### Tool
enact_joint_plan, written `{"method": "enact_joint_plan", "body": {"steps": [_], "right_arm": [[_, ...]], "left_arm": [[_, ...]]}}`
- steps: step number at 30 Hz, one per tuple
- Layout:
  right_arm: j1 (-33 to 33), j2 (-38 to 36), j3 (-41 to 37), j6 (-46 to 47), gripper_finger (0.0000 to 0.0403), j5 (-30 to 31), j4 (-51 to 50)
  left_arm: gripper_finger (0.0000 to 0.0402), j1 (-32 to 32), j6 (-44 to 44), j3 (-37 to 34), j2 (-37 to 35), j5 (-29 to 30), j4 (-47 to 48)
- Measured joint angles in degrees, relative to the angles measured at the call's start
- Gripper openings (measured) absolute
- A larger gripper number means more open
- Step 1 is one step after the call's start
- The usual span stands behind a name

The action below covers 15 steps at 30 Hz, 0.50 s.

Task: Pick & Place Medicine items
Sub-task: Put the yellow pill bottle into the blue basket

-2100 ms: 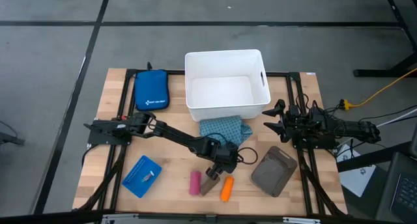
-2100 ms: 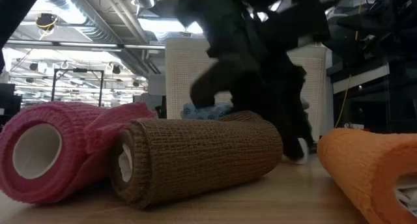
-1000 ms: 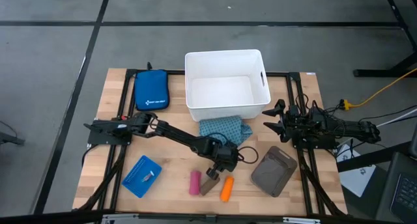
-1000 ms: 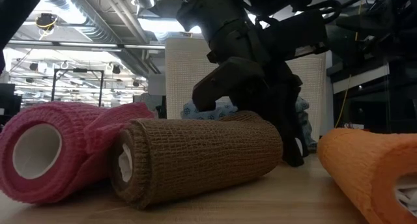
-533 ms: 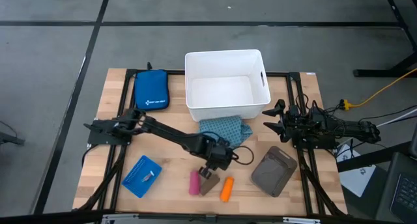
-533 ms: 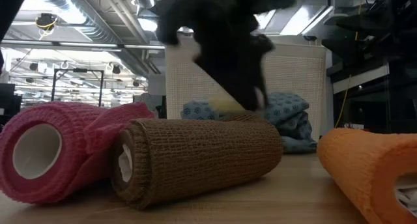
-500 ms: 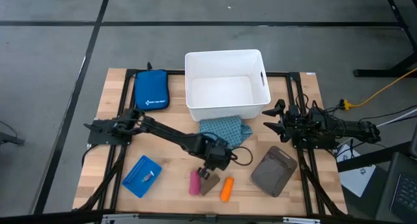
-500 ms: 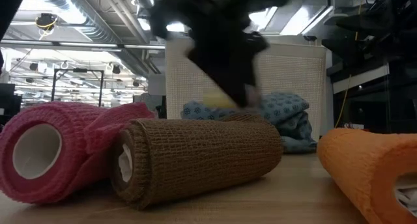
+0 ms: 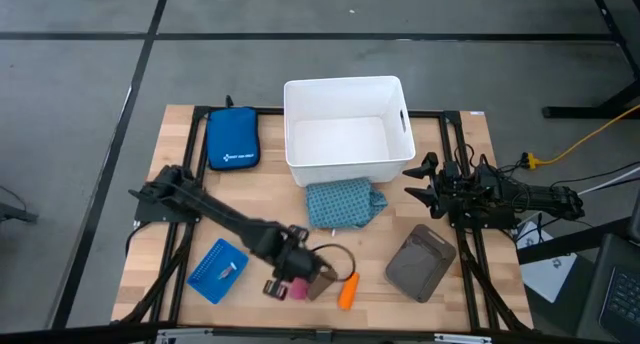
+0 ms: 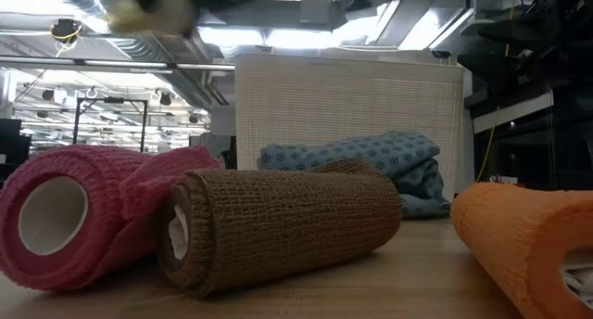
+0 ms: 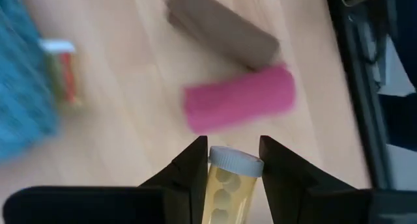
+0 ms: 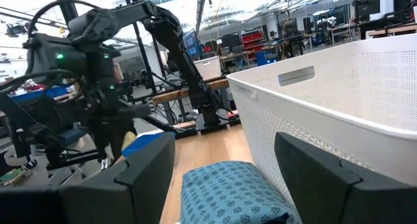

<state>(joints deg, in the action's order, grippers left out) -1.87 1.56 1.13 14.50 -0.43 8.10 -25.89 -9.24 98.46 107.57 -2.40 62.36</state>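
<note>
A pink roll [image 11: 238,105], a brown roll [image 11: 221,30] and an orange roll [image 9: 347,291] lie side by side near the table's near edge. The teal patterned pack [image 9: 343,204] rests on the table in front of the white bin [image 9: 347,89]. My left gripper [image 11: 233,146] hangs above the pink roll, shut on a small yellowish vial [image 11: 221,191] with a white cap. In the high view it is the dark shape [image 9: 290,277] over the pink roll. My right gripper [image 9: 415,181] waits open at the table's right side. My left gripper pinches the vial between its two fingers, on the sides just below the white cap [image 11: 234,161]. The fingers come from above, pointing steeply down, and the vial lies along them with its cap end toward the table. It is lifted clear of the table.
A dark blue zipped pouch [image 9: 232,139] lies at the far left. A light-blue tray [image 9: 218,270] holding small bits sits at the near left, and a grey tray [image 9: 420,262] at the near right. Bare wood shows between the trays and the rolls.
My left gripper has risen from the table beside the brown roll and swung toward the table's left and near edges. It has rolled about its own axis on the way. The vial has gone with it, lifted clear. The rolls and the pack have stayed put.
</note>
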Motion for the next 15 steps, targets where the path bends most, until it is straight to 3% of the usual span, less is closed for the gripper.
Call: {"method": "enact_joint_plan", "body": {"steps": [7,15], "right_arm": [[0.0,0.0,0.0,0.0,0.0266,0.0,0.0],[0.0,0.0,0.0,0.0,0.0266,0.0,0.0]], "left_arm": [[0.0110,-7.0,-13.8,0.0,0.0,2.5,8.2],[0.0110,-15.2,-28.9,0.0,0.0,11.6,11.3]]}}
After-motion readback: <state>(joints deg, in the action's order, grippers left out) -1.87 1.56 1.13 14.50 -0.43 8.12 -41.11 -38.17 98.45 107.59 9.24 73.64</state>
